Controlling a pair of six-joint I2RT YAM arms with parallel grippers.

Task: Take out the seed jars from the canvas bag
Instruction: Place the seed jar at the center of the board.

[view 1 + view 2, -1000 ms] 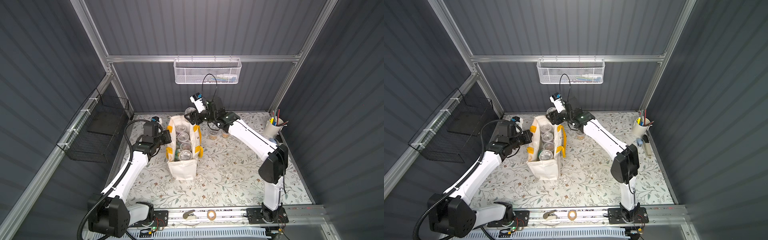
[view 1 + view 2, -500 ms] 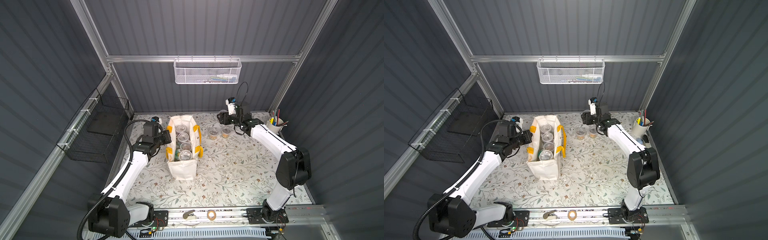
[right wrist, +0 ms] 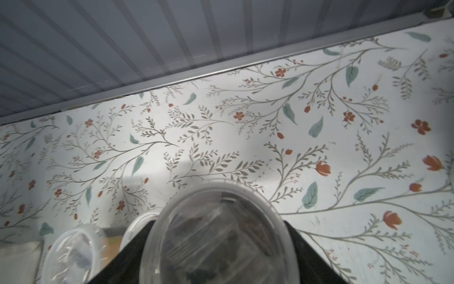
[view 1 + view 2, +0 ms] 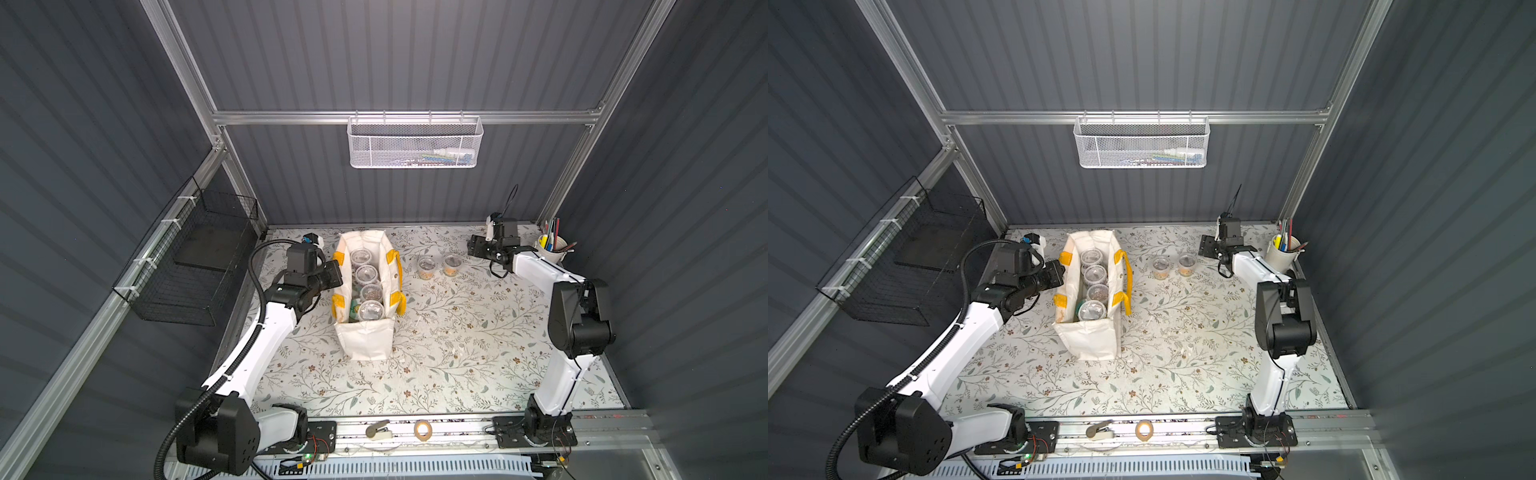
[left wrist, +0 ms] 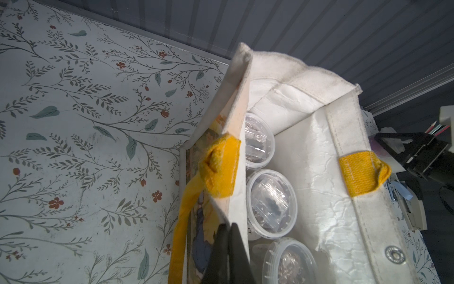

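The off-white canvas bag point(image 4: 365, 340) with yellow handles stands upright at the table's middle left. Its mouth is open, with several clear-lidded seed jars point(image 4: 366, 273) in a row inside, also seen in the left wrist view point(image 5: 270, 204). My left gripper point(image 5: 227, 228) is shut on the bag's left wall rim point(image 5: 242, 137). Two seed jars point(image 4: 427, 266) point(image 4: 451, 264) stand on the table to the right of the bag. My right gripper point(image 4: 478, 249) hovers at the back right, holding a clear seed jar point(image 3: 221, 246) of dark seeds, just beyond those two.
A white pen cup point(image 4: 550, 249) stands in the back right corner, close to my right arm. A white mesh basket point(image 4: 415, 143) hangs on the back wall, and a black wire basket point(image 4: 195, 266) on the left wall. A tape roll point(image 4: 422, 429) lies on the front rail.
My right arm has swung from above the bag to the table's back right, past the two standing jars, carrying a jar. The left arm and bag have not moved.
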